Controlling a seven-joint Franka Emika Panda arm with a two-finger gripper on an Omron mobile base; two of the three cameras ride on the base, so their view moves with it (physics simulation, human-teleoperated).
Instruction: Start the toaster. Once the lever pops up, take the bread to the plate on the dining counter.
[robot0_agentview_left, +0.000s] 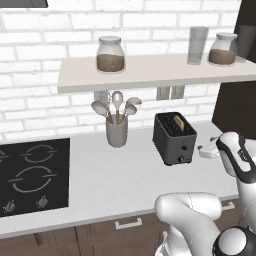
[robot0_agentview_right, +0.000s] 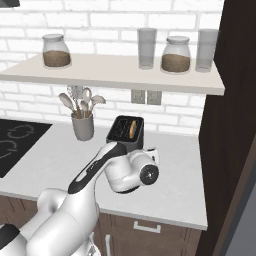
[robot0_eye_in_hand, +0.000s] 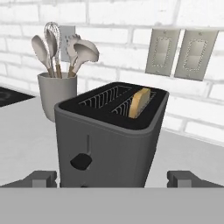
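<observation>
Left base view: the toaster (robot0_agentview_left: 174, 138) sits on the desk (robot0_agentview_left: 115, 180), right of the utensil cup (robot0_agentview_left: 116, 131), with the bread (robot0_agentview_left: 179, 123) poking out of its right slot. Right base view: the arm's wrist hides the toaster's front. Hand view: the end effector (robot0_eye_in_hand: 114, 178) hangs near the toaster's end face, fingers spread wide apart, lever (robot0_eye_in_hand: 81, 161) between them.
</observation>
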